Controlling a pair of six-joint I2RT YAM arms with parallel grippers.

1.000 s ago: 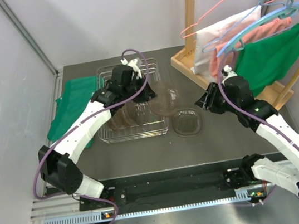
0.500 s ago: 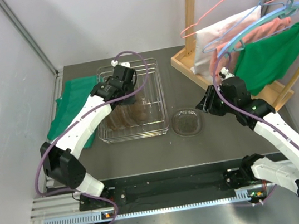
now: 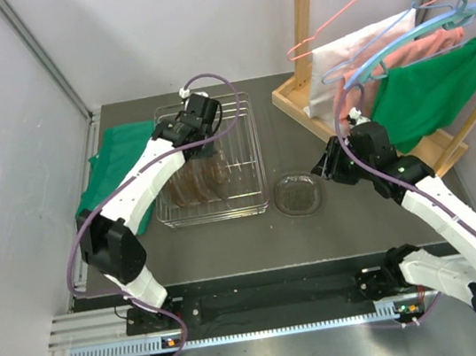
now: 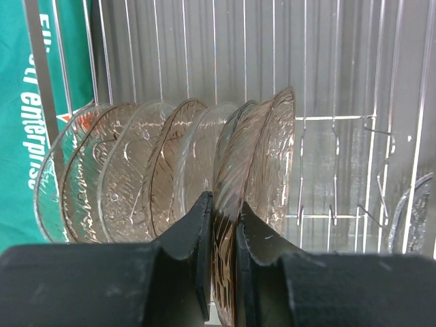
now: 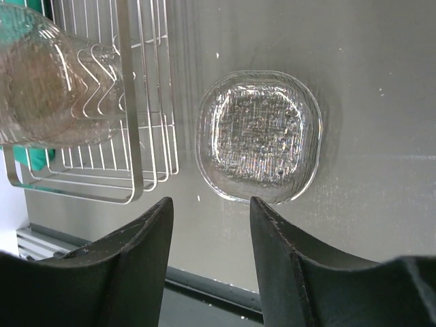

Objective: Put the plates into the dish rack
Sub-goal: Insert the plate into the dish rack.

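These plates are thin, stiff glass. They are light, slick on their patterned faces, and likely to chip against wire or a neighbour. Take each one edge-on by its rim, with a firm but modest pinch.

Your left jaws are nearly closed, pinching the upper rim of a brown plate [image 4: 235, 163]. It stands upright in the dish rack [image 4: 334, 119] at one end of a leaning row of plates [image 4: 129, 170], touching or just beside the next one. I cannot tell whether it sits between tines, so release it gently.

The last plate [image 5: 259, 136] lies flat on the counter [image 5: 368, 102], just right of the rack's near right corner. Your right jaws hang about half open above it and slightly to its right, holding nothing and not touching it. Lying flat, it offers little rim to grip, so I judge you must come in at its edge and tip it up.
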